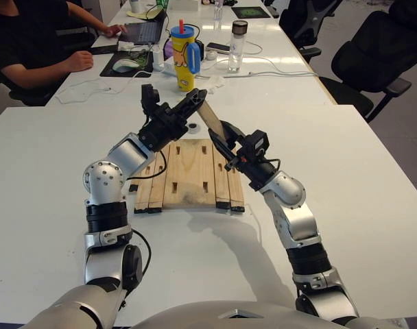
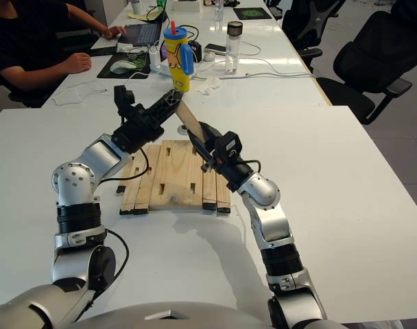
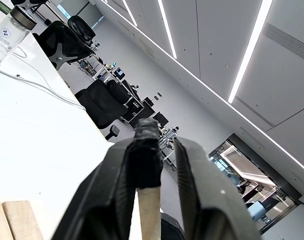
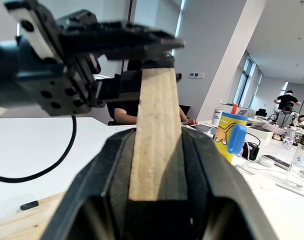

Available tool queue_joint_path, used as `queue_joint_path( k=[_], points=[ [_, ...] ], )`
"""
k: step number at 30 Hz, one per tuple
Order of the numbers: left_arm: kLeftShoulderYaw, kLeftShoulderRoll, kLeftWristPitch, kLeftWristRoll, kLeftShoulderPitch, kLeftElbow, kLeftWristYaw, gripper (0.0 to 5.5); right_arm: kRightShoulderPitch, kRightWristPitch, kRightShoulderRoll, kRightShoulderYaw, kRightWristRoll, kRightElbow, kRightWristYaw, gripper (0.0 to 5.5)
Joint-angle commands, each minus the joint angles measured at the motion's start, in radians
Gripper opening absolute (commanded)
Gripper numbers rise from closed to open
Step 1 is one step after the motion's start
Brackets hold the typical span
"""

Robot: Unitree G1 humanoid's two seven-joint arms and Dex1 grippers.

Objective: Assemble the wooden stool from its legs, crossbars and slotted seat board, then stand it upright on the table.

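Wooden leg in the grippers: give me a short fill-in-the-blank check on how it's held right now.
The wooden leg is held by ____ grippers at once.
The left gripper clamps its upper, black-capped end; the right gripper clamps its ____ end.
The seat board lies ____ on the table, under the raised leg.
Missing words: both; lower; flat.

You've got a leg [image 4: 154,130] of pale raw wood, matt, faint grain. The seat board [image 1: 188,171] is the same unfinished wood. The left gripper [image 1: 197,96] and right gripper [image 1: 227,137] are matt black plastic. The table [image 1: 359,178] is smooth white with a slight sheen.
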Motion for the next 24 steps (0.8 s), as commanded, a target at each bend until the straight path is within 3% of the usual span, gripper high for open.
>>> queue_joint_path(
  k=[1,7,8,16,20,24],
  points=[
    [-0.001,0.010,0.001,0.011,0.005,-0.020,0.003,0.64,-0.016,0.004,-0.004,0.003,0.005,-0.012,0.006,1.30],
    [0.000,0.016,-0.008,0.030,0.009,-0.015,0.000,0.47,-0.020,0.010,-0.016,0.006,-0.008,0.005,0.009,1.30],
    [-0.003,0.021,-0.019,0.046,0.017,-0.019,-0.003,0.47,-0.022,0.015,-0.023,0.014,-0.029,0.018,0.005,1.66],
    [0.108,0.001,-0.316,0.274,0.154,-0.133,0.172,0.46,-0.010,0.132,-0.068,0.002,-0.116,0.124,-0.059,2.93],
    [0.114,-0.058,-0.427,0.385,0.368,-0.280,0.245,0.46,-0.013,0.196,-0.044,-0.091,-0.070,0.135,-0.138,2.95],
    [0.083,-0.096,-0.474,0.435,0.423,-0.290,0.269,0.46,-0.021,0.233,-0.016,-0.138,-0.019,0.133,-0.168,2.95]
  ],
)
